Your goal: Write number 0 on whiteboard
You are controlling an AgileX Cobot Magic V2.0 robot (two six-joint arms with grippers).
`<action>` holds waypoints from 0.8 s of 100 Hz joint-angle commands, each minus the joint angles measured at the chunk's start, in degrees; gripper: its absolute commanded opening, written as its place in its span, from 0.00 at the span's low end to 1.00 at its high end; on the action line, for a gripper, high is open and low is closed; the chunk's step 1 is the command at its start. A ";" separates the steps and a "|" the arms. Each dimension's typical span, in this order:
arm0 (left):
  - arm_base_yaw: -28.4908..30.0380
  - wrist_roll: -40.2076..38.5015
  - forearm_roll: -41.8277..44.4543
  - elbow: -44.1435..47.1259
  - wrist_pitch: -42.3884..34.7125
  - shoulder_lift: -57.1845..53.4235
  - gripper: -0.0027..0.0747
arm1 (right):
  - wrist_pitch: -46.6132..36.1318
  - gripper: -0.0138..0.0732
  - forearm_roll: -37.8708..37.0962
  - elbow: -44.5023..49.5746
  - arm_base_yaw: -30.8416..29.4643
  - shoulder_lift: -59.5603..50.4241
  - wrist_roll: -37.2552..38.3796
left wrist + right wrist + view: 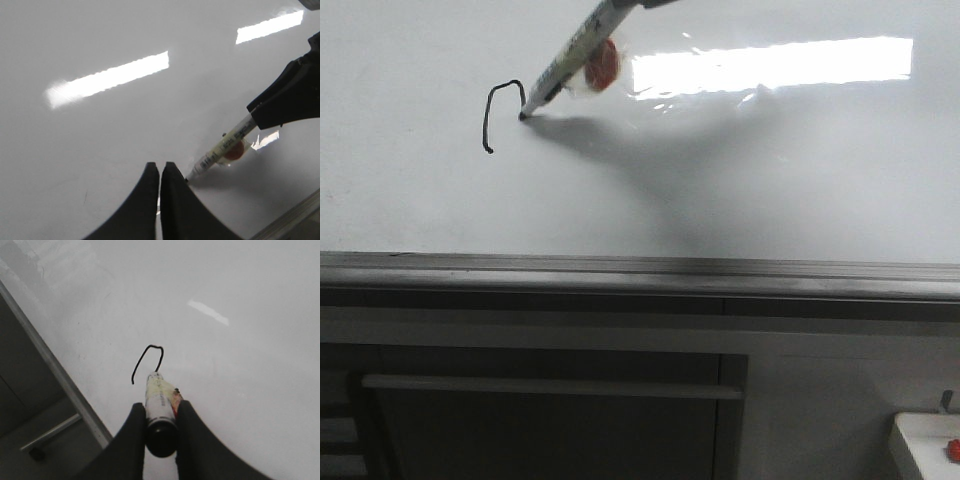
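Note:
The whiteboard (770, 170) is glossy white with a bright rectangular light reflection. On it is a thin black hook-shaped stroke (486, 120), open at the bottom, not a closed loop; it also shows in the right wrist view (141, 360). My right gripper (161, 405) is shut on a marker pen (160, 397), whose tip touches the board at the stroke's right end (523, 116). The pen (570, 55) has a red-orange piece (603, 63) taped to it. My left gripper (160, 164) is shut and empty, well away from the pen tip (187, 179).
A grey metal rail (640, 272) runs along the board's near edge. Below it stands a dark cabinet with a bar handle (550, 387). A white tray (920, 440) with a small red thing (953, 450) is at the bottom right.

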 commanded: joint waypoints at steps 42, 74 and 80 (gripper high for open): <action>-0.27 -0.43 -0.98 -1.60 -6.11 0.18 0.01 | 0.09 0.10 1.07 -3.95 -0.06 2.17 -0.13; -0.27 -0.43 -0.98 -1.60 -6.11 0.18 0.01 | 2.25 0.10 1.07 -5.35 -0.06 2.56 -1.10; -0.27 -0.43 -0.98 -1.60 -6.11 0.18 0.01 | 3.00 0.10 1.07 -5.35 -0.06 2.56 -1.10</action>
